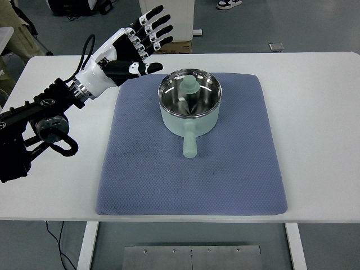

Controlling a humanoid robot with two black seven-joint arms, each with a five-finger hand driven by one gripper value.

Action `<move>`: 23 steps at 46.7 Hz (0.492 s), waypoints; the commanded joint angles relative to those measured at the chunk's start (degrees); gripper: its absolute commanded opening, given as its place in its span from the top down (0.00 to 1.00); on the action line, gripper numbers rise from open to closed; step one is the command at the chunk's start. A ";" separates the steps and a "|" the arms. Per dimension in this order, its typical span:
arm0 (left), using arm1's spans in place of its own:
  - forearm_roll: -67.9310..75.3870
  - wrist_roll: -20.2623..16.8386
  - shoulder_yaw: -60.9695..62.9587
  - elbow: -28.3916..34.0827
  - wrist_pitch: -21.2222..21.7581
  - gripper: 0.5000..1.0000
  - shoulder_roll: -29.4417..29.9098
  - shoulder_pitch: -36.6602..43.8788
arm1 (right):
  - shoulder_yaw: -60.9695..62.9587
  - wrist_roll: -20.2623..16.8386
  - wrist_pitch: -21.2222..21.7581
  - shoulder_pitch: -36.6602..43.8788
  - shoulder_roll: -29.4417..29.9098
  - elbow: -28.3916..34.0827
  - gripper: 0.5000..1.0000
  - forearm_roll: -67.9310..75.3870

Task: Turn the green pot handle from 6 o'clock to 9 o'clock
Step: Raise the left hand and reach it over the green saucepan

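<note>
Nearest the camera, the white table (326, 140) shows its front edge, with a metal plate on the floor below it. On the table lies a blue-grey quilted mat (225, 174), roughly square with rounded corners, covering the middle of the tabletop. Toward the far half of the mat stands the green pot (189, 107), pale mint outside and shiny steel inside, upright and covered by a glass lid. Its stubby handle (190, 143) juts straight toward the camera (the six o'clock position), resting just above the mat. On the lid a pale green knob-like piece (189, 86) shows against the steel. To the left, the black left arm comes in from the picture's left edge over the bare table, ending in the left hand (132, 48), white and black, raised beyond the mat's far-left corner. Its fingers (154, 25) are spread and straight, pointing up and to the right, and hold nothing; the thumb reaches toward the pot's rim but stays clear of it. Past the table's far edge, the grey floor carries a cardboard box (177, 45) and a shoe (229, 4).
</note>
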 commanded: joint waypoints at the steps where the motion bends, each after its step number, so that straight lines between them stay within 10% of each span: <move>1: 1.23 0.00 -0.07 -0.35 -0.01 0.00 -0.02 -0.23 | 0.00 -0.01 0.00 0.00 0.00 0.00 0.00 0.00; 23: 8.71 0.00 -0.25 -6.50 1.05 0.00 2.09 -3.48 | 0.00 -0.01 0.00 0.00 0.00 0.00 0.00 0.00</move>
